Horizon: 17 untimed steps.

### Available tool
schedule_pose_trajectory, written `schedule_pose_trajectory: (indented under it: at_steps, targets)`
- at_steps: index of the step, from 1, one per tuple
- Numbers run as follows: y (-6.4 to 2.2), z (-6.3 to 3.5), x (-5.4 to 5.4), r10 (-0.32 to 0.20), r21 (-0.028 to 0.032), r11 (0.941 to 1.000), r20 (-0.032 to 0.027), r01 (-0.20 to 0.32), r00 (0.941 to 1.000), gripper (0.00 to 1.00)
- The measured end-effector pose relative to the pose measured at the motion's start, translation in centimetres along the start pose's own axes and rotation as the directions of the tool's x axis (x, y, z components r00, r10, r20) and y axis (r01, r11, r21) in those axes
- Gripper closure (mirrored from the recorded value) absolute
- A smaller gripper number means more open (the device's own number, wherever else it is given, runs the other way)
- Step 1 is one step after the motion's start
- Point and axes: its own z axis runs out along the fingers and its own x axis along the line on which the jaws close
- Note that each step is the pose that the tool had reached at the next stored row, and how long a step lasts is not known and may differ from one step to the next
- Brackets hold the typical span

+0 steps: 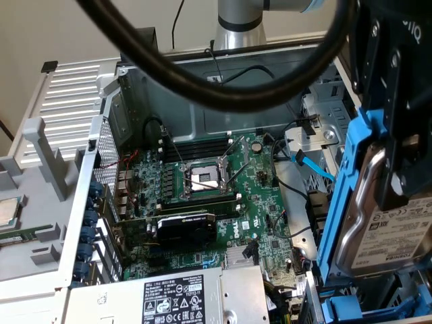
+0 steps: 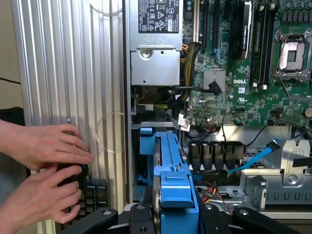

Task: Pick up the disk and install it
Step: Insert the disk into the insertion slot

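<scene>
Blue cable (image 2: 258, 157) close beside disk (image 2: 173, 175) — person's hands (image 2: 41, 146) at case wall (image 2: 73, 73).

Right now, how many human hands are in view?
2. The first hand and the second hand are together beside the ribbed silver panel of the computer case, touching a dark object. More could be hidden.

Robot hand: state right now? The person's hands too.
Robot hand: closed on the disk, gripping its blue carrier.
Person's one hand: resting on a black device.
Person's other hand: fingers curled on the same device.
</scene>
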Motion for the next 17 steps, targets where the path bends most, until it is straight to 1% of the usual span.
schedule_pose_trajectory:
  at_steps: [4, 9, 17]
  targets:
    - [-0.03, 0.16, 0.0, 0.000, -0.0001, 1.0000, 0.0023, 0.000, 1.0000, 0.63]
    - [-0.01, 0.55, 0.0, 0.001, -0.0008, 1.0000, 0.0103, -0.001, 0.9999, 0.63]
    - [0.11, 1.34, 0.0, 0.002, -0.0043, 1.0000, 0.0161, -0.002, 0.9999, 0.63]
